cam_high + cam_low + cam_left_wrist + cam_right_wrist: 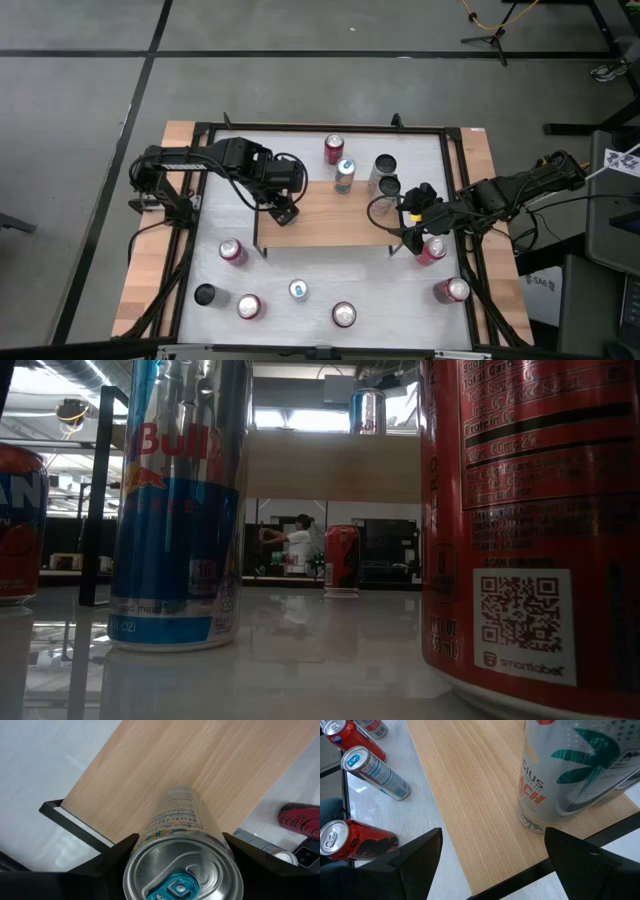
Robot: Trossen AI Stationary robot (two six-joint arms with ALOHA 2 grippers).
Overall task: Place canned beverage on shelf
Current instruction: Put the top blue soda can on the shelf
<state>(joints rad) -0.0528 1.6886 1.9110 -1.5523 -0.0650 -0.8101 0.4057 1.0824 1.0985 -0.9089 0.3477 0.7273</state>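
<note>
Silver and slim, the can (182,855) with the blue tab sits between the fingers of the left claw (285,212), which grips it at the shelf's (325,222) near-left corner, the pale board stretching ahead. A release now looks safe: with the board beneath it, the can should stay on the shelf. Across the shelf, the right claw (413,222) hangs wide and empty, a silver can (570,770) standing just ahead on the board.

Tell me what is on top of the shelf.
A silver can stands on the shelf near its right end. The left tool holds a blue-tabbed can over the left end; its base is hidden.
</note>
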